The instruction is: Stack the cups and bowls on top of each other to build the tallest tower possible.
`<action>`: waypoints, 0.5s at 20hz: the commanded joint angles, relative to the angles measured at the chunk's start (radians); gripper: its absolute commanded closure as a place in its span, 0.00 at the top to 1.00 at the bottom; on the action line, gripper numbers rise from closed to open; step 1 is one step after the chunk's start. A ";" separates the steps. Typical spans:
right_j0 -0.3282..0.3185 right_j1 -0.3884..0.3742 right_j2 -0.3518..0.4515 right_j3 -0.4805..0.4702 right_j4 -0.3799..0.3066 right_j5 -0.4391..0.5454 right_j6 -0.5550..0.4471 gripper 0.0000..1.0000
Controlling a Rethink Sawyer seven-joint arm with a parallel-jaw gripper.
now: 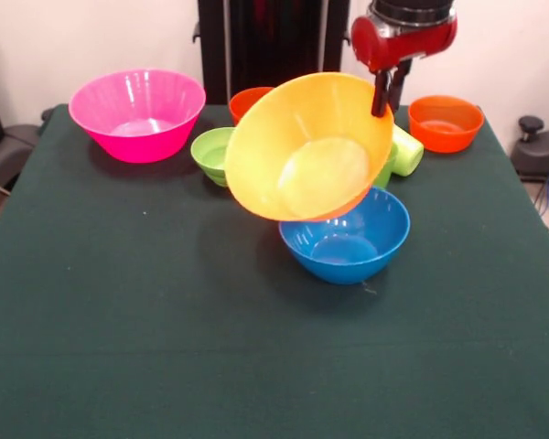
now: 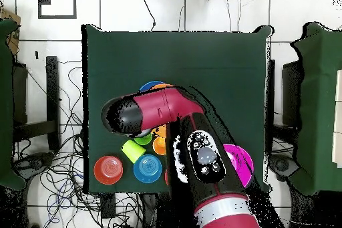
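Gripper (image 1: 385, 94) comes down from the top right of the front view, its dark fingers clamped on the far rim of the large yellow-orange bowl (image 1: 306, 146), which hangs steeply tilted with its opening toward the camera and its lower edge over the blue bowl (image 1: 348, 235) standing on the green table (image 1: 119, 320). Whether the two bowls touch cannot be told. Pink bowl (image 1: 139, 113) stands apart at the far left, the small green bowl (image 1: 212, 152) just behind the lifted one, a small orange bowl (image 1: 445, 122) at the far right and a lime-yellow cup (image 1: 406, 151) on its side peeking out beside it.

From overhead the red arm (image 2: 163, 111) lies across the pile and hides the grip; this view alone shows a small blue bowl (image 2: 147, 168) beside an orange one (image 2: 109, 169) near the table's edge
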 commanded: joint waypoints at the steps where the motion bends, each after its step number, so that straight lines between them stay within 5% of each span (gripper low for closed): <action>1: -0.008 0.091 -0.019 -0.123 -0.039 0.041 0.039 0.00; 10: 0.012 0.119 -0.032 -0.153 -0.046 0.037 0.049 0.00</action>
